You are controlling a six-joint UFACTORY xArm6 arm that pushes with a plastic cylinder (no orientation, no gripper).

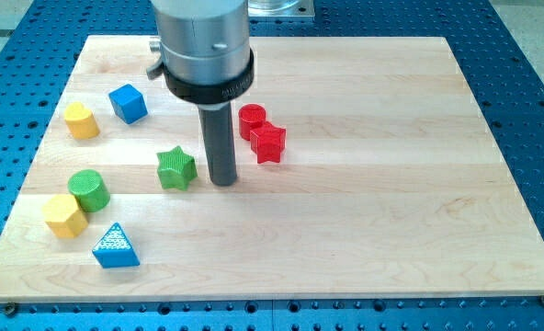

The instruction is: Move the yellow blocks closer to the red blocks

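Two yellow blocks lie at the view's left: one (81, 120) near the upper left, and a hexagonal one (64, 216) at the lower left. Two red blocks touch each other near the board's middle: a round one (251, 120) and a star-shaped one (268, 142). My tip (222, 180) rests on the board between the green star (175, 168) on its left and the red star up to its right, touching neither. It is far from both yellow blocks.
A blue cube (128, 103) lies right of the upper yellow block. A green cylinder (89, 189) touches the lower yellow block. A blue triangle (116, 247) lies below them. The wooden board (391, 211) sits on a blue perforated table.
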